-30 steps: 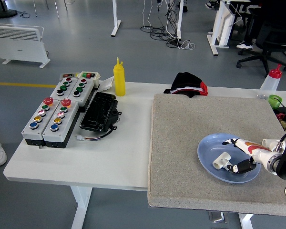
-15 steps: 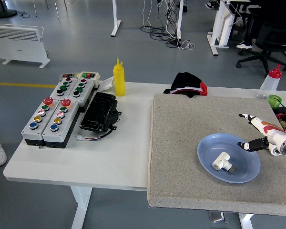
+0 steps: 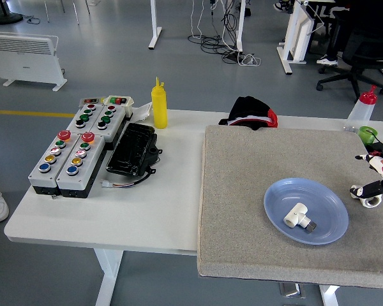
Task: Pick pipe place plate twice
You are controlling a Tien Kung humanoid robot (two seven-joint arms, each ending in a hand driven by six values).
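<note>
A white pipe fitting (image 3: pixel 296 217) lies inside the blue plate (image 3: pixel 277 191) on the grey mat. My right hand (image 3: pixel 372 178) is at the picture's right edge, to the right of the plate and clear of it. Its fingers (image 3: pixel 361 189) are spread and hold nothing. Most of the hand is cut off by the frame edge. My left arm is not in view. Another pipe fitting shows by my right hand.
The grey mat (image 3: pixel 255 166) covers the table's right half. On the left stand button boxes (image 3: pixel 76 146) and a black device (image 3: pixel 133 149). A yellow bottle (image 3: pixel 159 105) and a black-red cloth (image 3: pixel 250 113) are at the back. A red-capped bottle (image 3: pixel 364 107) stands far right.
My right hand let go of the pipe fitting on the plate and drew back to the right, off the plate to the picture's edge. The fitting stays on the plate.
</note>
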